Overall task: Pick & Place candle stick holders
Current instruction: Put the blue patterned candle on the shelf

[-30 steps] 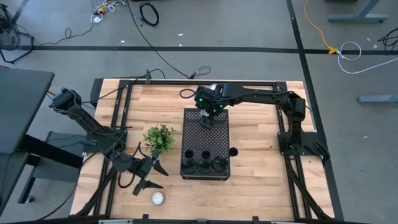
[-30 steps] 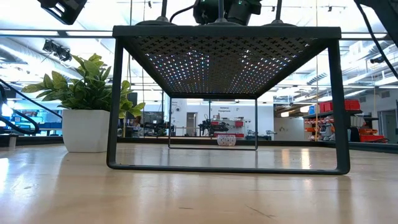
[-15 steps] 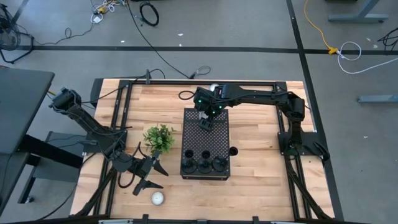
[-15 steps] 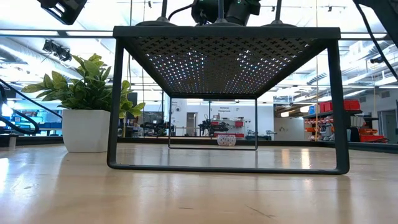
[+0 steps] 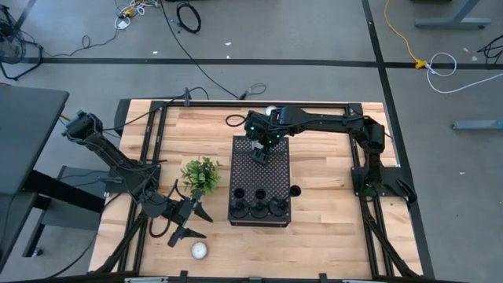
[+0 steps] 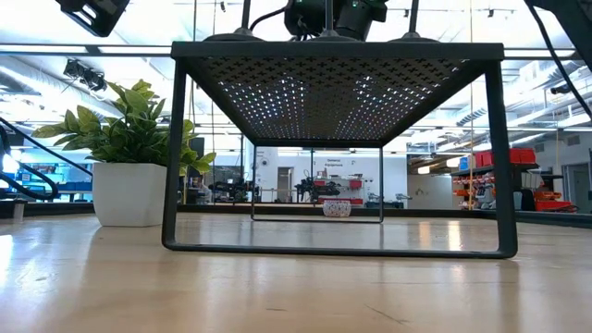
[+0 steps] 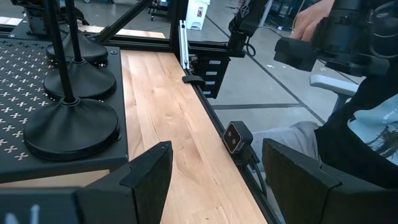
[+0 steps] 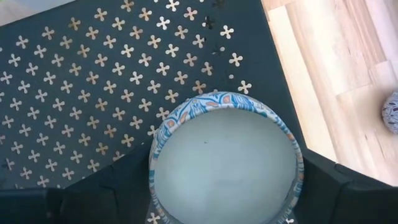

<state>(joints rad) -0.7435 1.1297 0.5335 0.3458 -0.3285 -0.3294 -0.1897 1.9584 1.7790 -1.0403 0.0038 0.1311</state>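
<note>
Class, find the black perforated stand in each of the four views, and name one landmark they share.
High view: black perforated stand at table centre.
Low view: fills the middle, seen side-on.
Left wrist view: one corner, at the left edge.
Right wrist view: its top, behind the round candle.
Shared landmark: the perforated top.

Three candle stick holders [image 5: 258,207], three candles [image 5: 200,250]

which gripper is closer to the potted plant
Left. The left gripper sits open just below the potted plant near the table's front edge; the right gripper is across on the perforated stand, holding a round candle.
</note>
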